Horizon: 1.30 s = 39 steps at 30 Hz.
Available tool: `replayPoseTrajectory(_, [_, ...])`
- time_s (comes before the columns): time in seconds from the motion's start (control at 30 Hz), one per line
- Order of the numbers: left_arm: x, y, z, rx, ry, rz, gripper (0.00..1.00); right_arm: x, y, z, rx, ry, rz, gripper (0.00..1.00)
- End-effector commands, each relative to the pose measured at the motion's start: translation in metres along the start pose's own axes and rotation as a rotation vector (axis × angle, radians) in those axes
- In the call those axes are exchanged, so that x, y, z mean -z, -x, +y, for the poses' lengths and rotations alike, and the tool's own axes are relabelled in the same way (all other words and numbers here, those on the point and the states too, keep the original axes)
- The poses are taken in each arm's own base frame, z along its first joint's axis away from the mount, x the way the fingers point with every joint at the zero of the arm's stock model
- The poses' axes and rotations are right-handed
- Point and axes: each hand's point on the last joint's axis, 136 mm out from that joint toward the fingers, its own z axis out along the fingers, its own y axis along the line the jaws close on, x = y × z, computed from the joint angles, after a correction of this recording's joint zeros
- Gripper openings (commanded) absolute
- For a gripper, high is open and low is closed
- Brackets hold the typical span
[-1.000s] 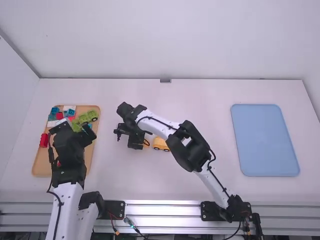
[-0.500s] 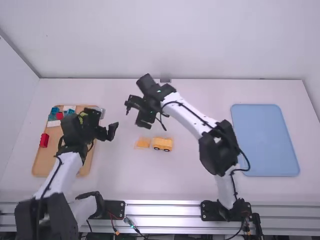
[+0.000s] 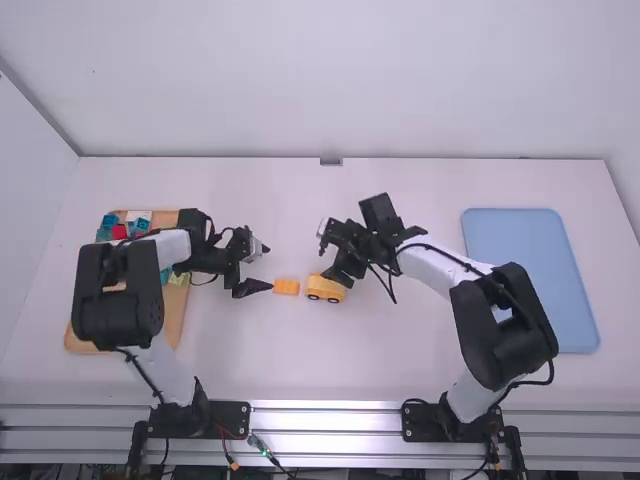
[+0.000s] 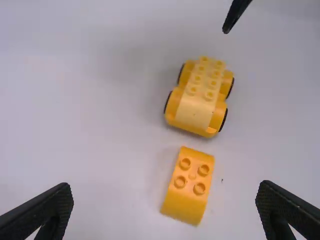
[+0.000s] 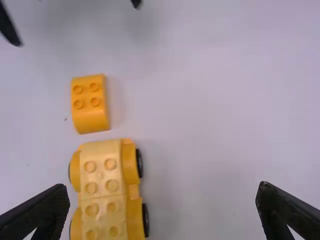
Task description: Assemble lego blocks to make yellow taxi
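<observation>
Hovering open grippers, yellow car, brick

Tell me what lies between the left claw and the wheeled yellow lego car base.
A yellow-orange lego block with four studs lies between the left claw and the wheeled car base, as the high view shows.

Two trays, one wheeled car, one loose block, at least four bricks.
</observation>
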Motion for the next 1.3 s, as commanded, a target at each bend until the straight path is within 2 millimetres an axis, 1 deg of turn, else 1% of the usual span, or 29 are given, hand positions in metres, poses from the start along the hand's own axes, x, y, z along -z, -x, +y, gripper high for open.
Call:
replayPoseTrajectory(0.0, [-0.019, -0.002, -0.003, -0.185, -0.072, 0.009, 0.92, 0.016, 0.011, 0.016, 0.017, 0.083, -0.15, 0.99])
replayPoseTrajectory(0.03, [-0.021, -0.003, -0.004, -0.186, -0.081, 0.013, 0.92, 0.016, 0.01, 0.016, 0.015, 0.087, -0.162, 0.99])
replayPoseTrajectory(0.1, [-0.037, -0.009, -0.011, -0.208, -0.137, 0.039, 0.88, 0.022, 0.003, 0.018, 0.009, 0.104, -0.24, 0.99])
replayPoseTrajectory(0.13, [-0.043, -0.015, -0.014, -0.225, -0.159, 0.06, 0.84, 0.026, 0.001, 0.019, 0.01, 0.113, -0.281, 0.99])
replayPoseTrajectory(0.17, [-0.044, -0.015, -0.014, -0.228, -0.159, 0.063, 0.84, 0.027, 0.001, 0.019, 0.01, 0.115, -0.286, 0.99])
replayPoseTrajectory(0.23, [-0.049, -0.022, -0.016, -0.236, -0.166, 0.076, 0.79, 0.033, -0.001, 0.019, 0.01, 0.123, -0.338, 0.99])
replayPoseTrajectory(0.3, [-0.051, -0.027, -0.017, -0.223, -0.156, 0.073, 0.76, 0.038, -0.003, 0.017, -0.006, 0.121, -0.369, 0.99])
replayPoseTrajectory(0.33, [-0.051, -0.031, -0.017, -0.207, -0.147, 0.075, 0.73, 0.04, -0.004, 0.015, -0.022, 0.118, -0.382, 0.99])
replayPoseTrajectory(0.43, [-0.049, -0.04, -0.022, -0.191, -0.126, 0.061, 0.69, 0.044, -0.008, 0.011, -0.036, 0.108, -0.386, 0.99])
replayPoseTrajectory(0.53, [-0.049, -0.039, -0.025, -0.188, -0.11, 0.017, 0.68, 0.045, -0.008, 0.009, -0.039, 0.101, -0.387, 0.99])
replayPoseTrajectory(0.63, [-0.052, -0.043, -0.031, -0.203, -0.095, -0.002, 0.63, 0.045, -0.009, 0.009, -0.039, 0.099, -0.385, 0.99])
replayPoseTrajectory(0.7, [-0.052, -0.044, -0.029, -0.186, -0.081, -0.003, 0.57, 0.045, -0.009, 0.008, -0.039, 0.099, -0.385, 0.99])
replayPoseTrajectory(0.77, [-0.053, -0.045, -0.026, -0.172, -0.067, -0.002, 0.48, 0.045, -0.009, 0.009, -0.04, 0.1, -0.384, 0.99])
replayPoseTrajectory(0.93, [-0.053, -0.045, -0.022, -0.158, -0.051, -0.003, 0.41, 0.044, -0.011, 0.01, -0.05, 0.106, -0.378, 0.99])
replayPoseTrajectory(1.0, [-0.053, -0.044, -0.022, -0.158, -0.053, -0.003, 0.34, 0.043, -0.011, 0.013, -0.057, 0.116, -0.373, 0.99])
replayPoseTrajectory(1.03, [-0.053, -0.044, -0.022, -0.16, -0.052, -0.003, 0.28, 0.042, -0.012, 0.016, -0.063, 0.126, -0.367, 0.99])
replayPoseTrajectory(1.1, [-0.053, -0.043, -0.021, -0.161, -0.051, -0.003, 0.24, 0.04, -0.013, 0.015, -0.066, 0.12, -0.355, 0.99])
replayPoseTrajectory(1.17, [-0.052, -0.037, -0.019, -0.162, -0.05, -0.027, 0.19, 0.034, -0.02, 0.014, -0.056, 0.087, -0.314, 0.99])
replayPoseTrajectory(1.27, [-0.049, -0.027, -0.017, -0.165, -0.05, -0.056, 0.15, 0.026, -0.028, 0.019, -0.013, 0.069, -0.273, 0.99])
